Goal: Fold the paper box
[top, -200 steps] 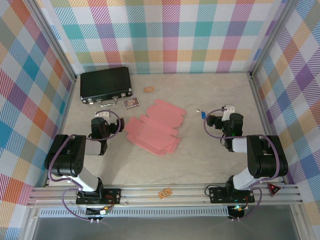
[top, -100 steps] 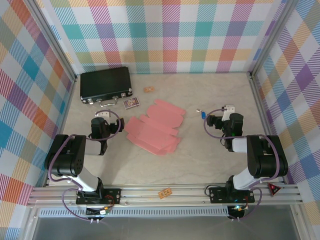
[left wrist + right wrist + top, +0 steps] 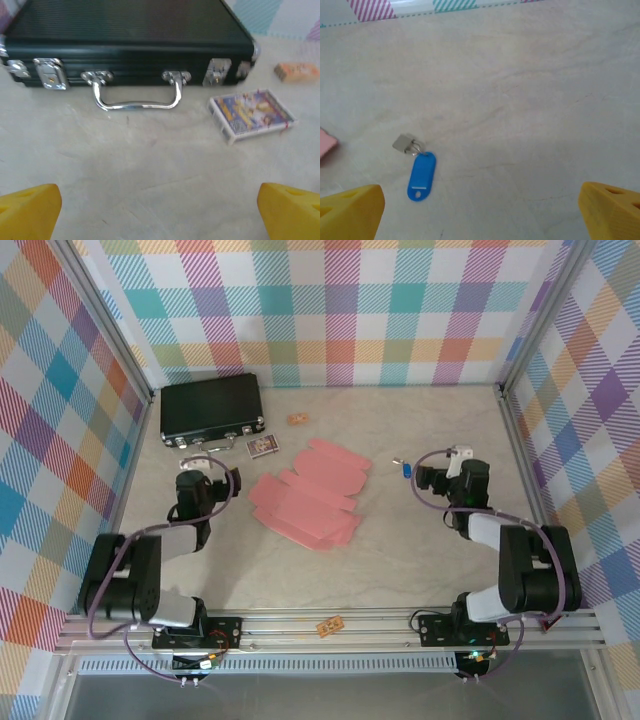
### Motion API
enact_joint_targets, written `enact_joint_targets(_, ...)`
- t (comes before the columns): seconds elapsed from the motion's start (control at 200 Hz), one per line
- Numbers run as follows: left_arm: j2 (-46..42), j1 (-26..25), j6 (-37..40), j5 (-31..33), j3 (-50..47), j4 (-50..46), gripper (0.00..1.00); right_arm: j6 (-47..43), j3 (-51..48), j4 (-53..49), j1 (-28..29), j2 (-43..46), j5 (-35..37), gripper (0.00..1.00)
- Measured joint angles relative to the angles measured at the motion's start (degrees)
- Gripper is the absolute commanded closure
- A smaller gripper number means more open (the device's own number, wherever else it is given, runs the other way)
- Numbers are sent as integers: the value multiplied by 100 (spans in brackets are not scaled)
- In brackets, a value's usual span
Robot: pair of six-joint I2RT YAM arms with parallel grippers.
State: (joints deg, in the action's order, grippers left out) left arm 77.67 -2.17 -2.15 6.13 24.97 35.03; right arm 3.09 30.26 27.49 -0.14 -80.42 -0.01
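The paper box (image 3: 308,496) lies flat and unfolded in the middle of the table, a salmon-pink die-cut sheet with flaps. One of its corners shows at the left edge of the right wrist view (image 3: 326,145). My left gripper (image 3: 198,470) is to the left of the sheet and apart from it. It is open, its yellow fingertips (image 3: 30,210) wide apart over bare table (image 3: 160,212). My right gripper (image 3: 458,464) is to the right of the sheet, also open over bare table (image 3: 480,212). Neither gripper holds or touches anything.
A black case (image 3: 212,410) with metal latches and a handle (image 3: 135,95) lies at the back left, just ahead of my left gripper. A small printed card pack (image 3: 251,114) and an orange block (image 3: 296,71) lie beside it. A blue key tag (image 3: 421,176) lies between the sheet and my right gripper.
The left arm has stretched a little farther from its base. The left gripper has moved toward the black case and the right gripper has barely moved. The pink sheet has not moved.
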Motion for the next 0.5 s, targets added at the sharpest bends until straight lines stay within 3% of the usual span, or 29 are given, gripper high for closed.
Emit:
enact_joint_targets(0.11,-688,-63,-442,39,490,-1005,9,361,868,-1233,0,310,-22,1)
enact_joint_targets(0.22,-1093,-289,-859,-28,927,-1950,26,772,1530,-2277,59,457,-234,1)
enact_joint_targets(0.355,-1191,-909,-1335,-289,1217,-2946,53,1029,1869,-3180,505,461,-599,0)
enact_joint_targets(0.5,-1054,-1768,-1838,-466,1351,-3713,77,1143,2245,-3801,1287,94,-1045,11)
